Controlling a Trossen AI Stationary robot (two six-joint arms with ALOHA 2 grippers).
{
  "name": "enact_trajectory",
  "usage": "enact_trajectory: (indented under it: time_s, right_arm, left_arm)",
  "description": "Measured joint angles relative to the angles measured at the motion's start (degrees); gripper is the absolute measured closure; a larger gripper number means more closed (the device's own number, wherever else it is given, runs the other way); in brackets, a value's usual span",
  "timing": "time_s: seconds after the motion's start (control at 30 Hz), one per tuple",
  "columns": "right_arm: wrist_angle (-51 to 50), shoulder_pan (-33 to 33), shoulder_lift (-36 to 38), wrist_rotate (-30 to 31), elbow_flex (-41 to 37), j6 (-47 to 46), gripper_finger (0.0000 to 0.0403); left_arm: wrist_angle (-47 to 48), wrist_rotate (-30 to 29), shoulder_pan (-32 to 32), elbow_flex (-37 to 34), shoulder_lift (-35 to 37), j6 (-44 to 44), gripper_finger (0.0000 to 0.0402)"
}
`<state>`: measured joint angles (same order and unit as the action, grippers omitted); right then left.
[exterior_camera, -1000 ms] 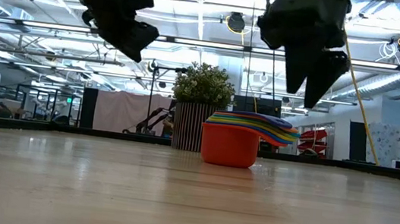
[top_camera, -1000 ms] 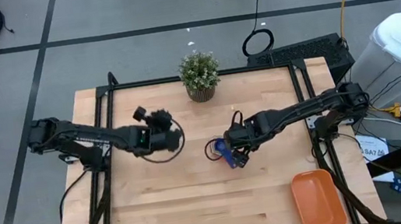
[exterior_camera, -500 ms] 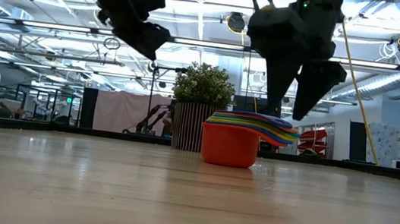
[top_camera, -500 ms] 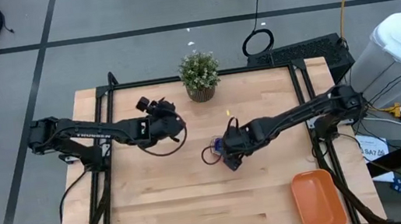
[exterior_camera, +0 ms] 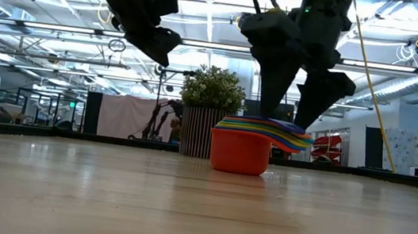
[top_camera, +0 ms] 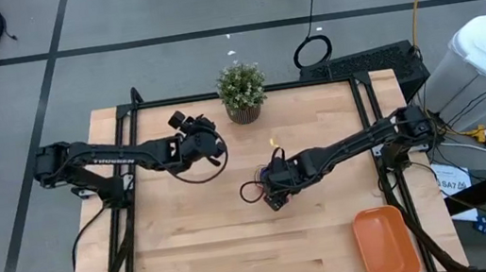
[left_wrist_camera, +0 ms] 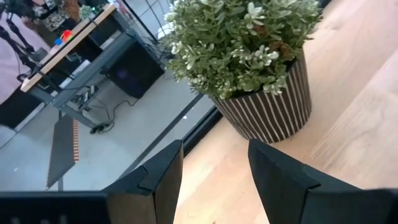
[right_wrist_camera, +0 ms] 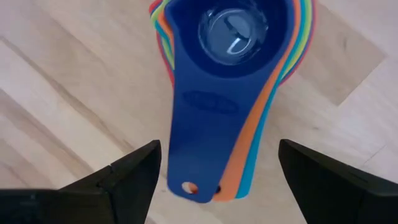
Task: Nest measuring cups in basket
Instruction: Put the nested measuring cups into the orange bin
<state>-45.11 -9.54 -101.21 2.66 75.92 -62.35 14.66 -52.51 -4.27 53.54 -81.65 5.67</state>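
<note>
The left gripper [top_camera: 186, 125] hangs in the air near the potted plant [top_camera: 241, 89], fingers parted around nothing. Mid-table, the measuring cups [exterior_camera: 252, 144] sit nested in one stack on the bare wood, handles fanned together toward the right gripper [exterior_camera: 295, 96], poised directly above with fingers spread wide, gripping nothing. The basket [top_camera: 387, 243] lies well apart at the table's front right corner.
</note>
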Motion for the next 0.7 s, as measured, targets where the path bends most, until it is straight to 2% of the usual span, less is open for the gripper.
enact_trajectory:
  time_s: [0.23,0.47,0.7]
  right_arm:
    - [1.8,0.0,0.0,-0.2,-1.3,-0.5,0.0090]
    - [9.8,-0.5,0.0,-3.0,-5.2,-3.1,0.0090]
    - [11.4,-0.6,0.0,-3.0,-7.2,-3.8,0.0090]
  left_arm:
    - [0.0,0.0,-0.6,0.0,0.0,0.0,0.0215]
    - [0.0,0.0,-0.6,0.0,0.0,-0.7,0.0215]
    - [0.0,0.2,-0.6,0.0,0.0,-1.0,0.0215]
